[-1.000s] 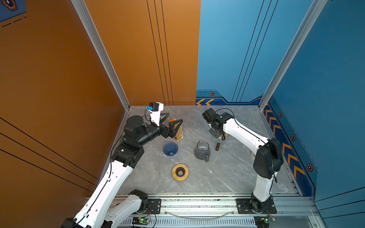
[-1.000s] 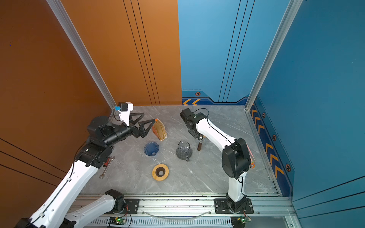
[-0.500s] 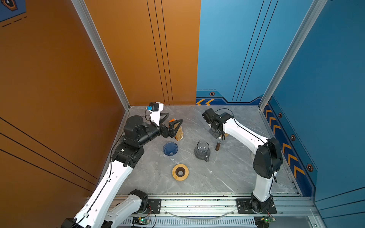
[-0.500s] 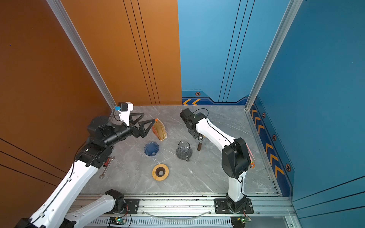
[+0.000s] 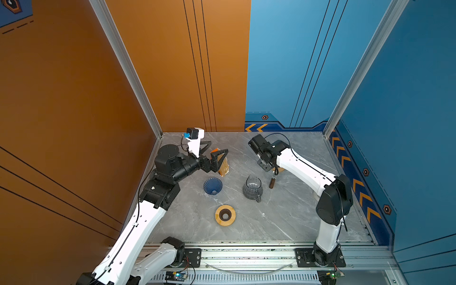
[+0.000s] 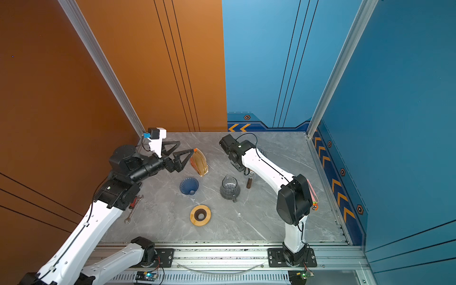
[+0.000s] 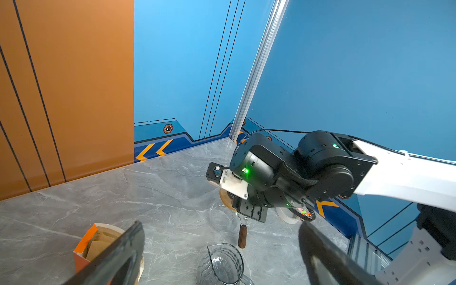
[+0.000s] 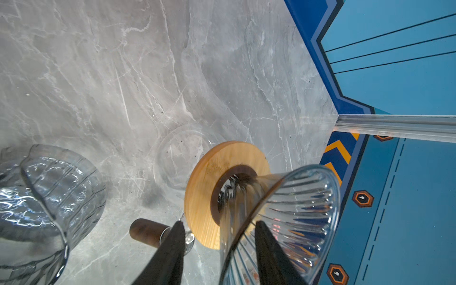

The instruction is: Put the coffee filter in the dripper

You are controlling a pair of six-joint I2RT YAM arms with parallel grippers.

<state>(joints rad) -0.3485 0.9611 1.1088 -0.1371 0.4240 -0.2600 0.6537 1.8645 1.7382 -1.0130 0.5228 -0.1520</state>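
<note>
My left claw (image 5: 219,147) gapes wide at centre-left in both top views, just beside the brown paper coffee filters (image 5: 223,165) standing in their orange holder (image 7: 85,239). Below them the blue ribbed cone dripper (image 5: 212,185) sits on the grey marble counter (image 5: 283,217). Right of centre, my right claw (image 8: 219,223) is parted, straddling the rim of the clear ribbed glass dripper (image 8: 303,204).
</note>
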